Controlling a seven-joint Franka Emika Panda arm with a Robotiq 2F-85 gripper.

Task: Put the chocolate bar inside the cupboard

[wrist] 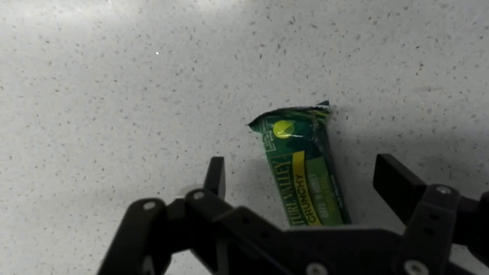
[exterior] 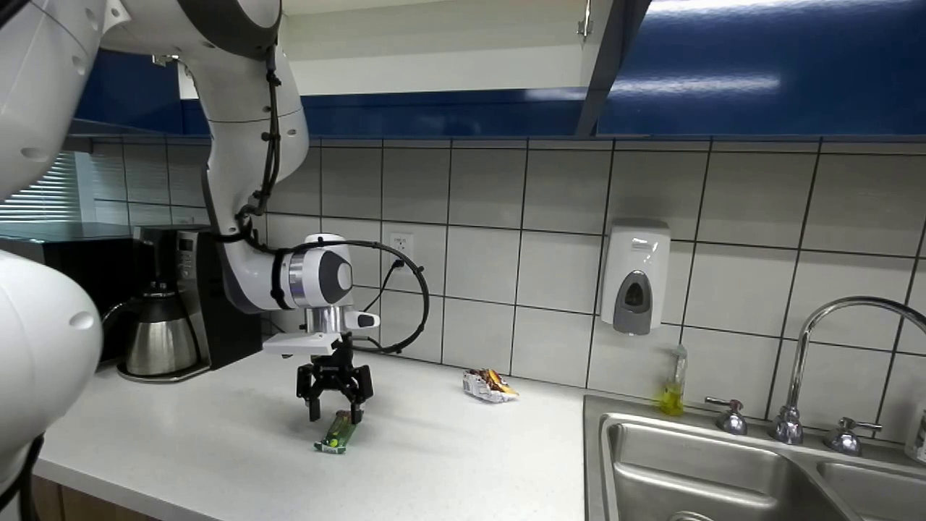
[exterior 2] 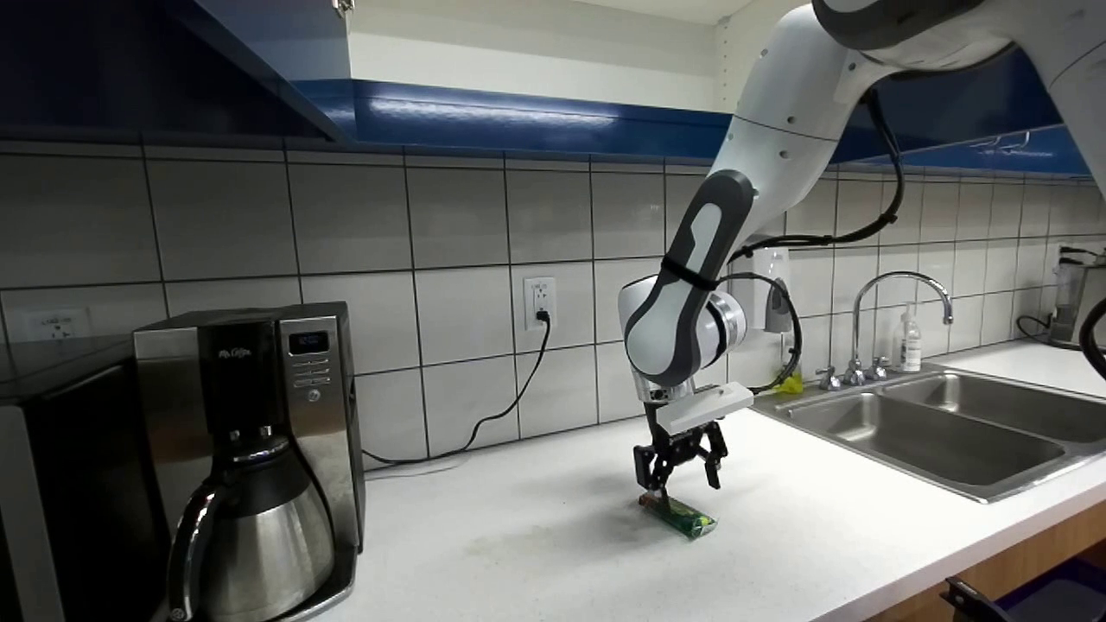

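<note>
On the counter (exterior: 463, 463), the granola bar (wrist: 305, 168) lies below the gripper (exterior: 336, 414), jaws apart.

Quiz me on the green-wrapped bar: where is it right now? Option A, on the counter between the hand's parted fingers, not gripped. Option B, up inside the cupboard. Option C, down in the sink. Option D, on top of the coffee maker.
A: in the wrist view the bar lies on the counter, with bare surface showing on both sides of it inside the open hand.
</note>
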